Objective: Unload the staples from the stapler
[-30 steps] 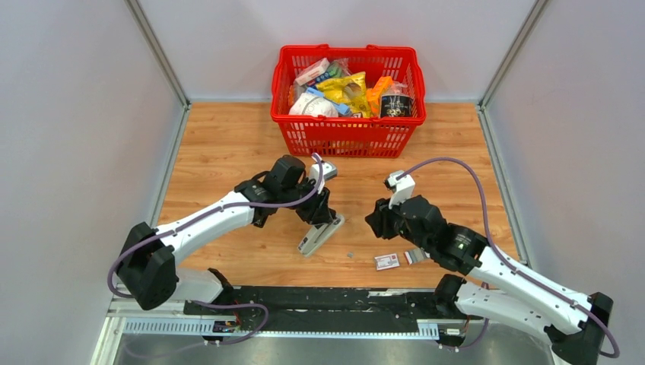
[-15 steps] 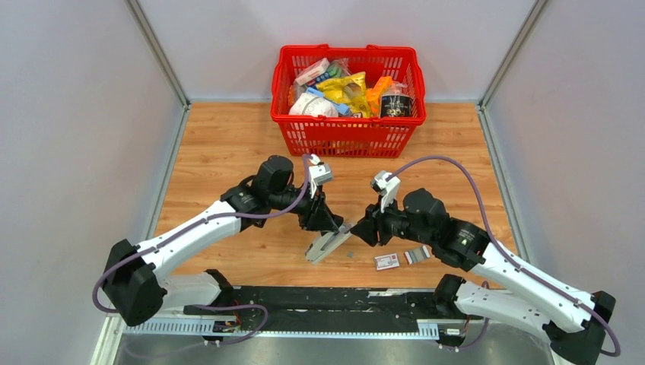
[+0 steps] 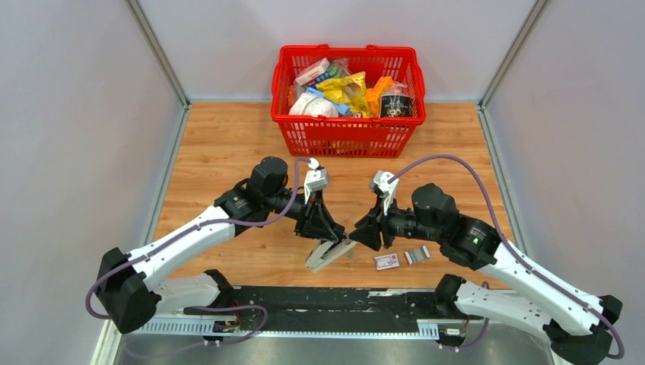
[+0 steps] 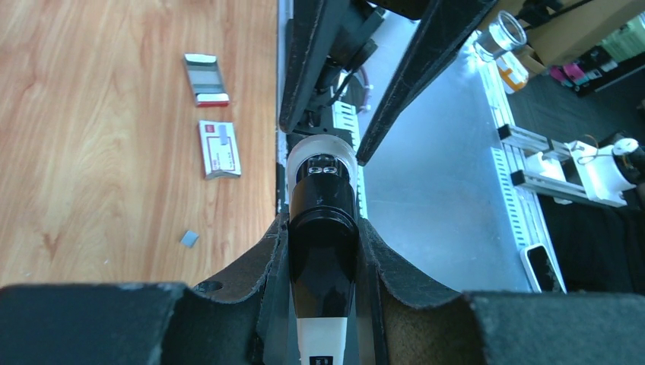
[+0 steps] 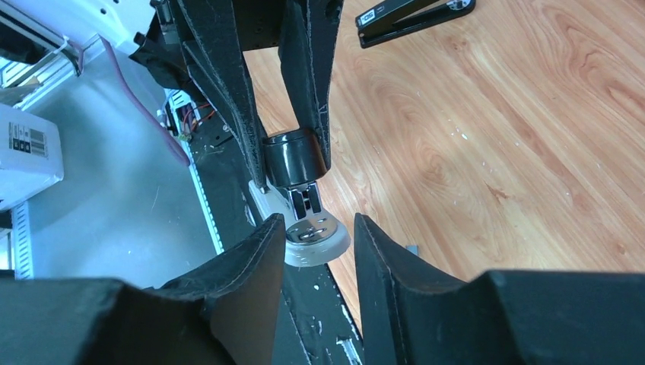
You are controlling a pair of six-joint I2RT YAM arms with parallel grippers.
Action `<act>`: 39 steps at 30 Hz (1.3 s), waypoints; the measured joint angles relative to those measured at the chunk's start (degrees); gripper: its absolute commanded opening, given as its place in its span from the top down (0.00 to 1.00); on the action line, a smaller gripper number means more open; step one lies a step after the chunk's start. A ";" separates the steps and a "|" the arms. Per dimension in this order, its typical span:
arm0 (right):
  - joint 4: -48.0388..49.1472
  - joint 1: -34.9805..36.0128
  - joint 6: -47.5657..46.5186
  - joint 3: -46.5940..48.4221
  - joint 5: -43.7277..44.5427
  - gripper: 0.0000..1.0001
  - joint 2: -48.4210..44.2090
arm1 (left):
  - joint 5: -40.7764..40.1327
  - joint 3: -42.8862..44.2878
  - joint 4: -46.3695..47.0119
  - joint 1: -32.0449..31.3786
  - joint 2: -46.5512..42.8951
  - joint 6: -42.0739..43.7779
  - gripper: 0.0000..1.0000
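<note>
My left gripper [image 3: 323, 232] is shut on the stapler [image 3: 332, 252], which has a black top [image 4: 323, 220] and a grey base, and holds it tilted near the table's front edge. My right gripper [image 3: 366, 232] is open. In the right wrist view its jaws [image 5: 316, 222] stand either side of the stapler's front tip [image 5: 316, 237] without touching. A small silvery staple bit [image 3: 351, 254] lies on the wood, also in the left wrist view [image 4: 189, 239]. A silvery-grey strip with a red end [image 3: 416, 255] lies near the right arm. The stapler's magazine is hidden.
A small red-and-white box [image 3: 386, 261] lies beside the strip. A red basket [image 3: 283, 129] full of packets stands at the back. A black stapler-like bar [image 5: 414, 17] beyond the left gripper is its wrist camera. The black rail [image 3: 304, 300] runs along the front edge.
My left gripper carried the stapler toward the front edge and rightward. My right gripper swung left to it and now straddles its front tip.
</note>
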 measured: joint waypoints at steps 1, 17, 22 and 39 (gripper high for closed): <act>-0.39 0.00 -0.39 0.13 -0.52 0.58 0.00 | 0.59 -0.09 0.28 -0.11 -0.02 -0.15 1.00; -0.02 0.00 -1.99 0.13 -10.67 0.57 1.62 | 4.87 -0.98 4.11 -2.05 -0.31 -1.55 1.00; 2.01 0.00 -1.64 -0.92 -13.51 0.61 2.51 | 5.86 -1.66 5.38 -2.56 -0.66 -2.03 1.00; 11.61 1.09 4.90 -10.95 -14.51 1.00 -5.29 | 2.82 -3.08 6.49 -3.15 -5.03 -3.96 1.00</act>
